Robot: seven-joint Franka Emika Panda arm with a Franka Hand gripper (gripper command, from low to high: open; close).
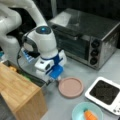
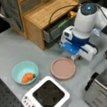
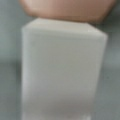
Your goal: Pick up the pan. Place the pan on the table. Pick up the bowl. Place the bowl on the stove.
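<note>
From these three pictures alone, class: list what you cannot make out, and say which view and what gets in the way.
- Gripper fingers: hidden under the arm's wrist in both front views; the wrist view shows only one, as a white block up close.
- Pan handle: covered by the gripper in both front views; the wrist view shows only a white block.
- Stove controls: too blurred to read in a front view.
- Bowl: cut off by a front view's bottom edge.

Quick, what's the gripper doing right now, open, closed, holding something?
Gripper: down at the pan's handle on the table; open or closed, and whether it's holding anything, cannot be told.
</note>
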